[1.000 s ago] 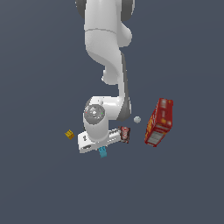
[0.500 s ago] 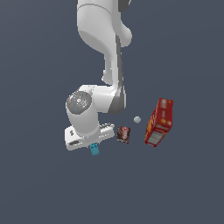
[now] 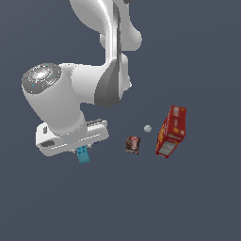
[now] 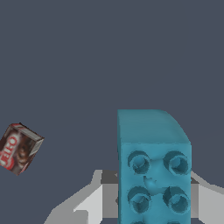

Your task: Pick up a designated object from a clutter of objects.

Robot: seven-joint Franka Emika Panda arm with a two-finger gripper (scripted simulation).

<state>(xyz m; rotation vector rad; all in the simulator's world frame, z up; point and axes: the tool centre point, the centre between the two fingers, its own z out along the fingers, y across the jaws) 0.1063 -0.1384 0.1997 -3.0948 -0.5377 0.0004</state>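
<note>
The cyan brick (image 3: 84, 154) hangs just below the gripper (image 3: 82, 149), on the exterior view's left. In the wrist view it fills the space close to the camera, the cyan brick (image 4: 153, 168) showing round hollows on the face turned to the lens, with pale fingers (image 4: 89, 201) flanking it on both sides. The jaws are closed narrowly on the brick, which sits between them and pokes out past the fingertips; most of the fingers are hidden behind the wrist body in the exterior view, and the wrist view cuts them off at its edge.

To the exterior view's right, well apart from the brick, lies a small dark-red box (image 3: 133, 144); the wrist view shows the same box (image 4: 18, 148) tilted on a corner, its label only partly readable. Just beyond it sits a small white ball (image 3: 147, 128). Near the ball, further right, the tall red box (image 3: 171, 131) leans at a slant on the plain grey floor (image 3: 202, 197). Whether either box holds anything cannot be seen.
</note>
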